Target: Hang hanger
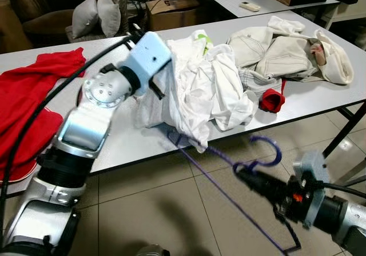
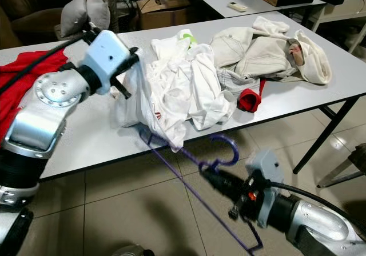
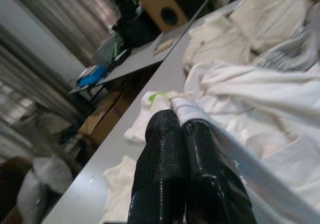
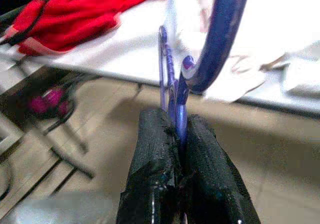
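Dressing step: right hand (image 1: 243, 173) clamped on hanger (image 1: 258, 159), left hand (image 3: 182, 129) pinching white shirt (image 1: 200, 84); next, probably threading hanger into collar.

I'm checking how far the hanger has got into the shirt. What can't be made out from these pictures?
- Purple hanger: its far end shows outside the white shirt in both eye views, so it is not yet inside.
- Hanger's lower bar: cut off by the bottom edge in the left eye view.
- Left claw: shut on shirt fabric; the wrist view doesn't show which part.
- Right claw: grips the hanger's neck.
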Tool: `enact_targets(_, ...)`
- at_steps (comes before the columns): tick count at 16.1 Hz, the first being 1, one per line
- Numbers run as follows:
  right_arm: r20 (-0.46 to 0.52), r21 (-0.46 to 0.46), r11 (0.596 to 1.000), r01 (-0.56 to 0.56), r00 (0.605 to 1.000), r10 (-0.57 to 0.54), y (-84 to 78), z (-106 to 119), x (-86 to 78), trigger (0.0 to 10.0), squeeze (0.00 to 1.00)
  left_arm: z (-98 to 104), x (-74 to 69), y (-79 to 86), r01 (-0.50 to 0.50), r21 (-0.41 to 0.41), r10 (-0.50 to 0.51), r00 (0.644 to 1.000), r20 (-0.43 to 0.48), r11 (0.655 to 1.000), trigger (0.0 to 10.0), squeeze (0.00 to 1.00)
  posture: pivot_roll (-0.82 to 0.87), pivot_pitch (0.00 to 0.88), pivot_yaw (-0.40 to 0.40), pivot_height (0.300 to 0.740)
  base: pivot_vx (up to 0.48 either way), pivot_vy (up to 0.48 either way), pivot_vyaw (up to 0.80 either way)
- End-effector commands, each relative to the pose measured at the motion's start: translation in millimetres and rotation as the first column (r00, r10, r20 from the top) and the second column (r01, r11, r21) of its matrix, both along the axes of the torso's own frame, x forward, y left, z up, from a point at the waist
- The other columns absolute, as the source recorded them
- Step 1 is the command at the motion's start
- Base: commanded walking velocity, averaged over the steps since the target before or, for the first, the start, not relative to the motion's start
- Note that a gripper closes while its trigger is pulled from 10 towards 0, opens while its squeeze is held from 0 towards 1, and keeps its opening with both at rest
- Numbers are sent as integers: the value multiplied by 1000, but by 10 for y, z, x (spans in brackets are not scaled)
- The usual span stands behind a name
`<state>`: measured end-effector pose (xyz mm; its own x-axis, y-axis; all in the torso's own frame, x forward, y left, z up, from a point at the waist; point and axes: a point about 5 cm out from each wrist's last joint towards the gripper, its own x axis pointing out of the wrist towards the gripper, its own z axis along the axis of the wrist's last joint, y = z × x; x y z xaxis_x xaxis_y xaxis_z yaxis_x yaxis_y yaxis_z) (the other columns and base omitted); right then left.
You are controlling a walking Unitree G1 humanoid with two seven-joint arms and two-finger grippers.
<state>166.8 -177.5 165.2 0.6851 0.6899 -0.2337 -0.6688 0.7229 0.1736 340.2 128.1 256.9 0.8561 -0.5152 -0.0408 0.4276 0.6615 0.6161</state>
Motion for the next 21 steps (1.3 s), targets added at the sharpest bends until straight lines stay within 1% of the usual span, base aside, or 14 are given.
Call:
enact_targets(1,83,-30,998,54,995,-51,-11,112,-5,10000,0,37,10,108,-47,29,47,999,7,998,0,0,-49,0,92,740,0,0,0)
enact_targets(2,145,-42,996,77,987,-70,1,175,-9,10000,0,-38,12,163,-74,72,76,997,-18,995,0,0,-52,2,93,740,0,0,0)
enact_targets(3,198,-33,995,94,976,-86,11,238,2,10000,0,-115,10,183,-88,94,93,995,-42,992,0,0,-53,6,93,740,0,0,0)
enact_targets(5,233,-19,994,105,968,-97,27,288,22,10000,0,-143,-4,145,-80,84,84,995,-55,993,0,0,-55,13,88,740,0,0,0)
enact_targets(7,277,-7,994,110,955,-103,102,346,73,10000,0,-181,-39,71,-71,46,74,994,-75,996,0,0,-55,18,83,740,0,0,0)
enact_targets(9,274,-35,997,63,960,-51,213,311,76,10000,0,-235,-55,69,-92,30,94,992,-89,995,0,0,-54,21,79,740,0,0,0)
enact_targets(11,271,-35,998,52,962,-41,251,291,89,10000,0,-237,-65,59,-93,19,94,991,-96,996,0,0,-51,23,77,740,0,0,0)
enact_targets(12,259,-49,999,19,966,-6,318,253,108,10000,0,-218,-70,44,-91,13,92,991,-97,996,0,0,-48,24,73,740,0,0,0)
enact_targets(17,261,-51,999,3,965,10,390,230,158,10000,0,-215,-80,52,-96,16,97,990,-102,995,0,0,-40,27,70,740,0,0,0)
enact_targets(21,267,-73,996,46,963,-25,366,199,245,10000,0,-198,-94,25,-85,12,86,991,-103,996,0,0,-41,26,71,740,0,0,0)
